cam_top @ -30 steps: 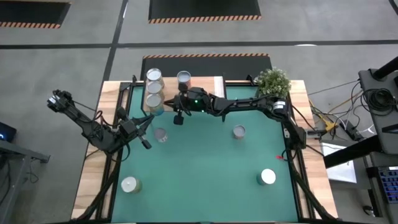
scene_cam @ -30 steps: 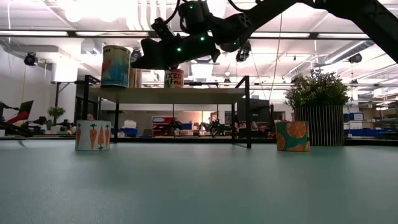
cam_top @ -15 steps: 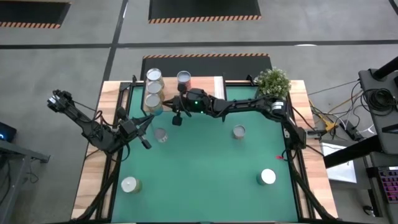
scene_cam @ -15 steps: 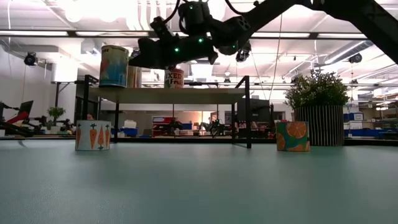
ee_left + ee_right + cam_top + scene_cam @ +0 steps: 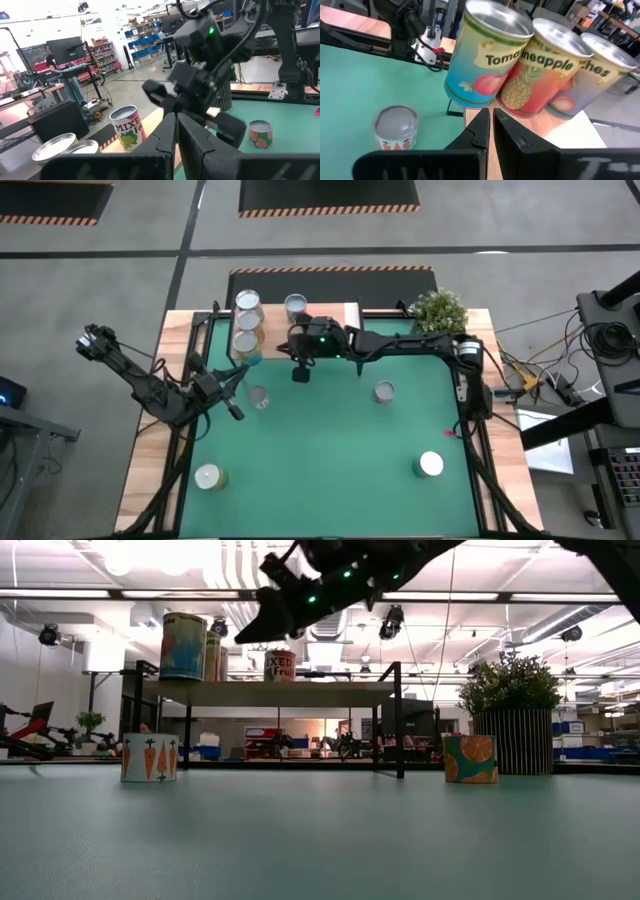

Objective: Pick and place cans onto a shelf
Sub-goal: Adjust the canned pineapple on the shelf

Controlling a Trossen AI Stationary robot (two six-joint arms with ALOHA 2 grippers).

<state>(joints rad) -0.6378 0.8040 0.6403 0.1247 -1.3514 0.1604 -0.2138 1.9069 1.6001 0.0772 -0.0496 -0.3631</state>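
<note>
High view: right gripper hanging over the green mat just off the near edge of the shelf, fingers pressed together, holding nothing. Three cans in a row on the shelf's left end, just beyond and to the left of that gripper: tomato can closest, pineapple can touching it, a third can behind. Mixed-fruit can standing apart on the shelf, straight beyond the gripper. Carrot-labelled can on the mat a little nearer than the gripper and to its left. Orange-and-teal can on the mat to the gripper's right; two more cans, one and another, well apart toward the near corners. Left gripper high over the mat, just beside the carrot-labelled can on its left, fingers closed, empty. Potted plant at the far right corner.
</note>
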